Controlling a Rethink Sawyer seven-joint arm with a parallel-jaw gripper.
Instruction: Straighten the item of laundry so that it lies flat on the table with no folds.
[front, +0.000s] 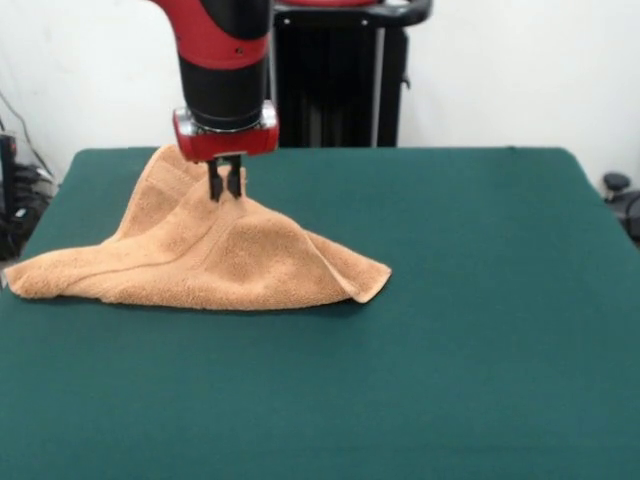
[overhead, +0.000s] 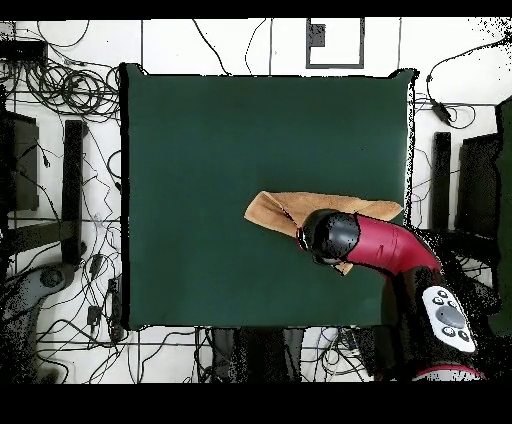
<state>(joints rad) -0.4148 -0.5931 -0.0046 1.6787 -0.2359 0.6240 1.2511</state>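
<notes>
The peach-orange towel (front: 215, 262) lies bunched on the left part of the dark green table (front: 450, 350) in the front view. Its middle is pulled up into a peak, with its edges draping down to the cloth on both sides. My gripper (front: 225, 190) is at that peak, its black fingers (front: 214, 182) close together and pinching the towel's raised fold. In the overhead view the towel (overhead: 280, 208) shows partly under the red arm; the gripper itself is hidden beneath the arm's black wrist (overhead: 333, 236). No white tag shows.
The black pedestal (front: 335, 80) stands behind the table's far edge. Cables and stands (overhead: 70, 170) lie on the floor around the table. The towel's left corner reaches near the table's left edge in the front view.
</notes>
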